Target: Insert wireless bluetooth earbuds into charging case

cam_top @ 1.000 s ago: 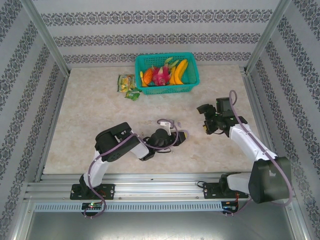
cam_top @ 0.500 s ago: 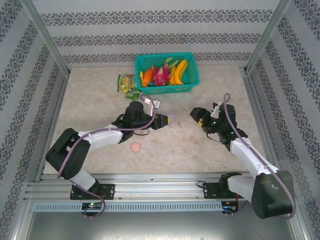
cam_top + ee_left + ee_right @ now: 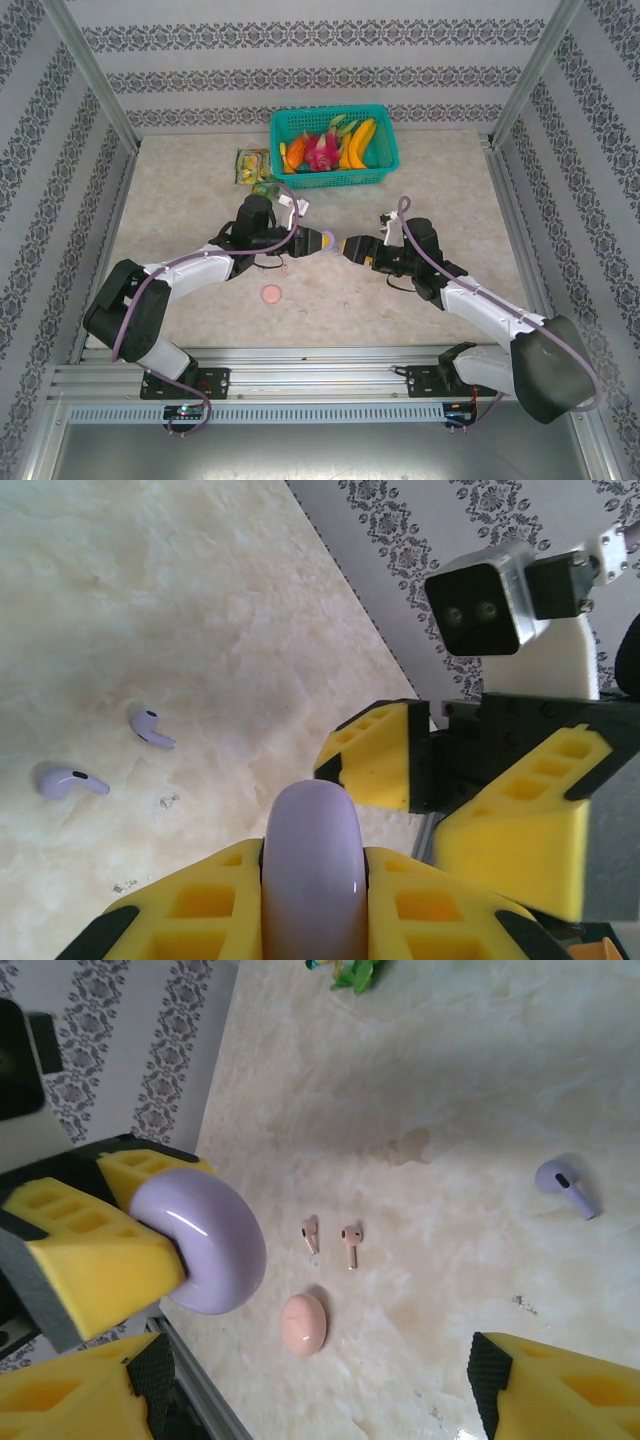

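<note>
My left gripper (image 3: 322, 241) is shut on a lilac round charging case (image 3: 310, 865), held on edge above the table's middle. The open right gripper (image 3: 350, 247) faces it from the right, its yellow fingers (image 3: 372, 756) close to the case but not touching. From the right wrist the lilac case (image 3: 196, 1241) sits just left of my open gripper (image 3: 320, 1375). Two lilac earbuds (image 3: 150, 728) (image 3: 66, 780) lie on the table; one lilac earbud (image 3: 566, 1184) shows at the right. Two pink earbuds (image 3: 310, 1233) (image 3: 351, 1244) lie beside a closed pink case (image 3: 304, 1323) (image 3: 271, 294).
A teal basket (image 3: 385, 170) of toy fruit stands at the back. Snack packets (image 3: 252, 165) lie left of it. Patterned walls close the table on three sides, and a metal rail (image 3: 300, 360) runs along the near edge.
The left arm rose higher above the table's middle with the lilac case. The right gripper moved left until it faces the case, its fingers narrowing slightly.
</note>
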{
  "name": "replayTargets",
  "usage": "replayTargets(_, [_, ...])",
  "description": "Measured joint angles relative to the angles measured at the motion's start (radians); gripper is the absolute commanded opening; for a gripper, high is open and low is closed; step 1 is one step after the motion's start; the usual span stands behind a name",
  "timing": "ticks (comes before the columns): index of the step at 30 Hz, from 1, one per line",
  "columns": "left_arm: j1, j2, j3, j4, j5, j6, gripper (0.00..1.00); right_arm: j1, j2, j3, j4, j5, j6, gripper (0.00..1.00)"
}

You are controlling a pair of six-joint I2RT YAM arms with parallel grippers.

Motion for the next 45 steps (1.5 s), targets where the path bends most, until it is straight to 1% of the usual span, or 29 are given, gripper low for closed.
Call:
replayTargets(6, [0.0, 0.001, 0.0, 0.016, 0.018, -0.015, 0.1, 0.013, 0.047, 0.018, 0.021, 0.005, -0.005, 0.78])
replayTargets(16, [0.0, 0.012, 0.004, 0.024, 0.022, -0.02, 0.09, 0.019, 0.073, 0.039, 0.055, 0.005, -0.003, 0.76])
replayTargets(26, [0.005, 0.04, 0.007, 0.05, 0.028, -0.056, 0.08, 0.018, 0.15, 0.041, 0.135, 0.005, 0.011, 0.73])
replayTargets(32, [0.007, 0.04, 0.007, 0.067, 0.027, -0.076, 0.08, -0.032, 0.176, 0.019, 0.201, -0.009, 0.034, 0.72])
replayTargets(34, [0.006, 0.039, 0.008, 0.081, 0.043, -0.086, 0.08, -0.049, 0.193, 0.014, 0.21, -0.006, 0.038, 0.72])
replayTargets(38, [0.006, 0.039, 0.015, 0.098, 0.062, -0.098, 0.08, -0.056, 0.224, 0.011, 0.212, -0.006, 0.046, 0.71])
replayTargets(42, [0.006, 0.039, 0.02, 0.098, 0.066, -0.098, 0.08, -0.056, 0.222, 0.011, 0.216, -0.01, 0.056, 0.71])
replayTargets(45, [0.006, 0.039, 0.02, 0.099, 0.066, -0.098, 0.08, -0.069, 0.19, -0.008, 0.215, -0.019, 0.062, 0.71])
